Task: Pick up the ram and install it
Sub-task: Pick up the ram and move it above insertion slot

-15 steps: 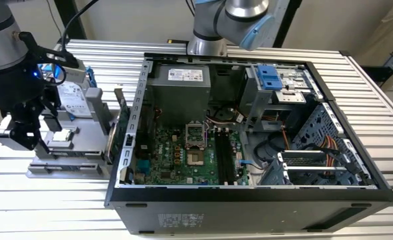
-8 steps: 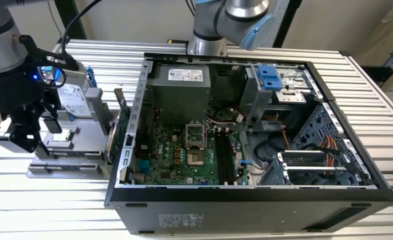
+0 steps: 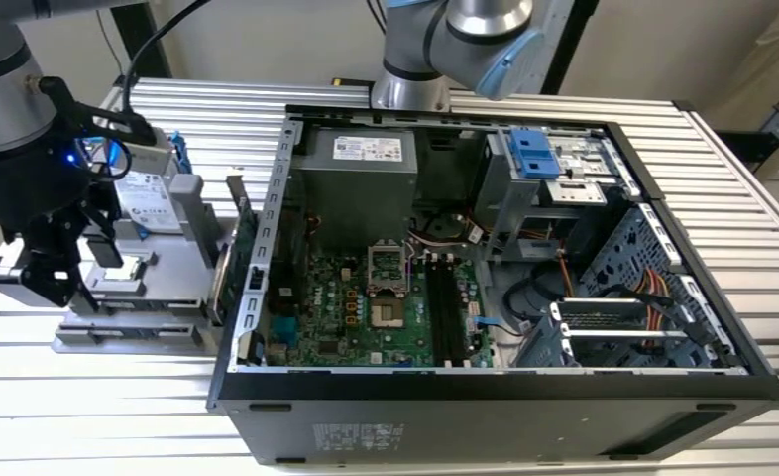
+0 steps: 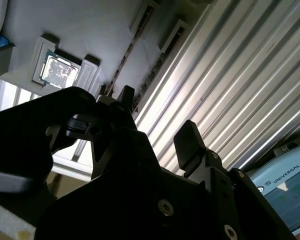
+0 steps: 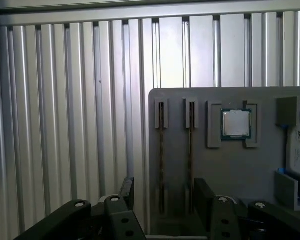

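Note:
Two ram sticks stand on edge in narrow slots of a grey parts holder (image 5: 230, 170); one ram (image 5: 161, 160) is beside the other (image 5: 191, 150), and both also show in the second wrist view (image 4: 127, 55). My gripper (image 5: 165, 197) hovers open above the holder's near end, its black fingers (image 5: 204, 197) apart with nothing between them. In the exterior view the gripper (image 3: 40, 273) hangs at the exterior view's left, over the holder (image 3: 139, 317). The motherboard's long black slots (image 3: 445, 307) lie inside the open computer case (image 3: 496, 392).
A square silver CPU chip (image 5: 236, 123) sits in a nest on the holder next to the ram. A hard drive (image 3: 152, 198) sits on the holder's far end, and a green card (image 3: 238, 248) stands between the holder and the case. A second arm's base (image 3: 423, 59) rises behind the case. The table is ribbed aluminium (image 5: 65, 100).

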Motion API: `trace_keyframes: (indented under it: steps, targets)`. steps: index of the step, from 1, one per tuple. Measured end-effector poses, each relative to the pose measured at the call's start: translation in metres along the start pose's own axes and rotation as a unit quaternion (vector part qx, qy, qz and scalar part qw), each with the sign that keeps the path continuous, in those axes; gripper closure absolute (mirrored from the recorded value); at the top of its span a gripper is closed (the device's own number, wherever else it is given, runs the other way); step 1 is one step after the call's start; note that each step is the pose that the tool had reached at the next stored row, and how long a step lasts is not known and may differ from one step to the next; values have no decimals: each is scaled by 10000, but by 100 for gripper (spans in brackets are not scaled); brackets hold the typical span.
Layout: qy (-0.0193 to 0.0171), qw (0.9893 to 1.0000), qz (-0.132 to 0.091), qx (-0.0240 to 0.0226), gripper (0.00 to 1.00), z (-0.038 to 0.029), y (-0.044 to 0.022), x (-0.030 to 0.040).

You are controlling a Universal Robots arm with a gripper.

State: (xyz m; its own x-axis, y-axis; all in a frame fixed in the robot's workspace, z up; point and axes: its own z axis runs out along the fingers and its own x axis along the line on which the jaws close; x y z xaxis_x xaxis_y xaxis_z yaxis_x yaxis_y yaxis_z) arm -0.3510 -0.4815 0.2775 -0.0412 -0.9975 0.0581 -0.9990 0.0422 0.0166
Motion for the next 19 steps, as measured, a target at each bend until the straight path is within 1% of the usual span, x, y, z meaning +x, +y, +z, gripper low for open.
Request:
trace_keyframes:
  steps: [4,19]
  targets:
    - [-1,10000,0,1,0,23,8,0]
    - [4,10000,-9,1,0,118,7,-1]
